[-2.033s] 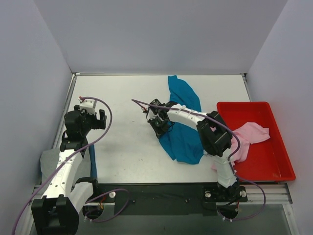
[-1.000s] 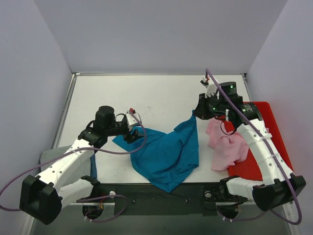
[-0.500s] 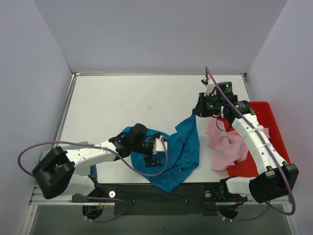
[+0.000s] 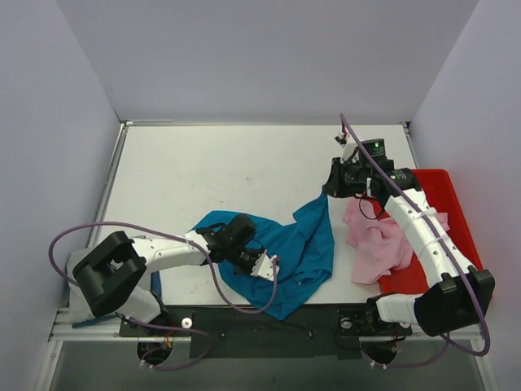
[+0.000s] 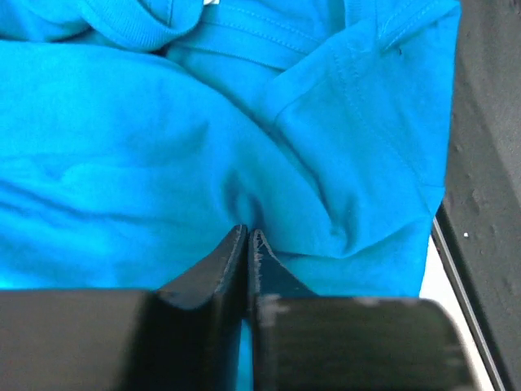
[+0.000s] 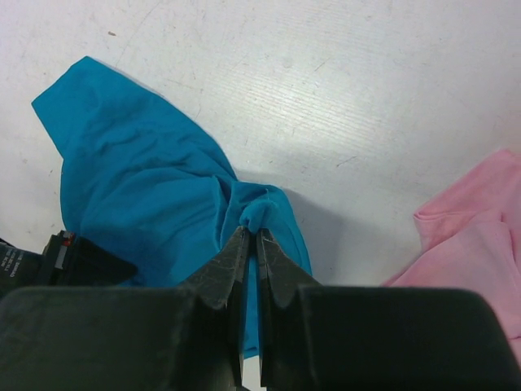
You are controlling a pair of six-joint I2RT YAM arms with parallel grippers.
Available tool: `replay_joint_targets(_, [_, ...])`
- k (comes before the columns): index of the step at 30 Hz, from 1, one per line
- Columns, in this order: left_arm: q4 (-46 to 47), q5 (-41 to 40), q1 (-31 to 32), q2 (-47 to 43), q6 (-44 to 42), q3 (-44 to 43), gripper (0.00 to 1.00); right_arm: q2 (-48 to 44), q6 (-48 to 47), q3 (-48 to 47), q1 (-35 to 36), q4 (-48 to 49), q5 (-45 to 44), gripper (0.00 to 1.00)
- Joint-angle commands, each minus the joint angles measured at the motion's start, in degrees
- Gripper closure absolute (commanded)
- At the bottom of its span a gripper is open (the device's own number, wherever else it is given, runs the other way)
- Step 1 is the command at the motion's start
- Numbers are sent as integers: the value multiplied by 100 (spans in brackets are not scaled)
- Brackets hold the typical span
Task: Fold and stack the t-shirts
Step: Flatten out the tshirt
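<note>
Between the arms on the table, the teal t-shirt runs diagonally: right gripper pinches its far end, left gripper is clamped on cloth near the front edge, so I'd pull them apart

Over on the right wrist view, the pink t-shirt runs off the right edge, so only a corner shows. The teal t-shirt spills past the left wrist view's top and left edges. From above, the right arm and cloth cover much of the red tray, and the left pincer is too small to read.
</note>
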State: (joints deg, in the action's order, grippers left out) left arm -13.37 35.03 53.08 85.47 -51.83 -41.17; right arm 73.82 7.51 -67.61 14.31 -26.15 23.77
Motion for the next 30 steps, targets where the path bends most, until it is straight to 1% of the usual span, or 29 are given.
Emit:
replay_joint_targets(1, [-552, -136, -157, -285, -362, -313, 96, -96, -56, -357, -121, -127, -162, 100])
replay_joint_targets(2, [-570, -171, -279, -320, -319, -339, 100, -122, -83, -401, -121, -136, -188, 100])
replay_joint_targets(3, [-571, -198, -333, -381, -188, -348, 100, -114, -92, -515, -138, -153, -206, 100])
replay_joint_targets(4, [-562, -198, -525, -426, -117, -348, 100, -96, -126, -603, -139, -162, -241, 100])
replay_joint_targets(5, [-431, -250, -622, -513, 127, -357, 100, -70, -170, -760, -147, -197, -259, 100])
replay_joint_targets(7, [-81, -408, -974, -724, 575, -426, 100, 0, -249, -1076, -147, -293, -285, 100])
replay_joint_targets(8, [43, -461, -1262, -786, 734, -471, 100, 70, -267, -1200, -147, -346, -268, 100])
replay_joint_targets(9, [184, -514, -1596, -882, 988, -671, 100, 97, -311, -1471, -147, -416, -241, 100])
replay_joint_targets(10, [211, -523, -1764, -927, 1095, -830, 100, 150, -337, -1778, -147, -434, -172, 100])
replay_joint_targets(11, [255, -506, -2131, -997, 1323, -1101, 100, 185, -373, -1903, -147, -452, -136, 100])
replay_joint_targets(12, [247, -462, -2292, -1032, 1490, -1304, 100, 220, -399, -2192, -147, -461, -57, 100])
replay_joint_targets(13, [221, -340, -2633, -1085, 1570, -1619, 100, 238, -460, -2316, -147, -452, -31, 100])
replay_joint_targets(18, [246, -233, -3435, -1349, 2097, -2790, 100, 484, -707, -3589, -147, -452, 180, 100])
replay_joint_targets(19, [325, -172, -3653, -1358, 2238, -3087, 100, 562, -898, -3731, -147, -461, 285, 100])
replay_joint_targets(22, [728, -49, -4024, -1454, 2852, -3686, 100, 686, -1023, -4459, -147, -452, 357, 100])
replay_joint_targets(23, [826, -31, -4190, -1480, 2950, -3792, 100, 712, -1093, -4593, -156, -444, 356, 100])
replay_joint_targets(26, [1142, 21, -4376, -1735, 3135, -4074, 100, 695, -1181, -5207, -156, -452, 409, 100])
replay_joint_targets(28, [1117, 153, -4472, -1919, 3266, -4206, 100, 616, -1181, -5445, -156, -443, 470, 100])
replay_joint_targets(30, [881, 328, -4499, -2086, 3346, -4337, 100, 406, -1155, -5482, -156, -409, 654, 100])
